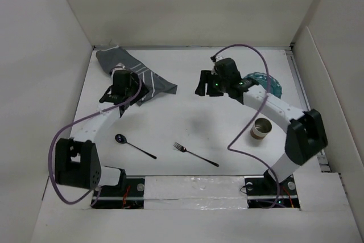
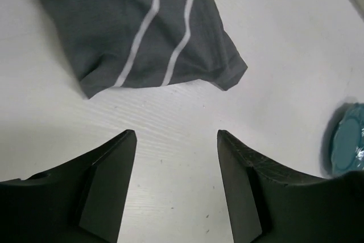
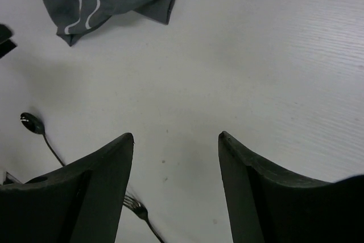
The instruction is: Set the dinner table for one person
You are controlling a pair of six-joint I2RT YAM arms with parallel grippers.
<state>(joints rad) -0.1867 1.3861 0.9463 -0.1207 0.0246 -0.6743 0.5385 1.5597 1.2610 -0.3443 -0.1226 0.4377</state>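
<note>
The white dinner table (image 1: 187,115) fills the middle of the top view. A crumpled grey striped placemat (image 1: 116,60) lies at its upper left. The left gripper (image 2: 177,140) hovers by the cloth's corner, fingers spread and holding nothing. The right gripper (image 3: 176,140) hangs upper centre, likewise spread and holding nothing. A teal dish (image 1: 272,83) sits at right, with a brown cup (image 1: 261,129) below it. A fork (image 1: 195,154) and a spoon (image 1: 133,145) lie at lower centre.
</note>
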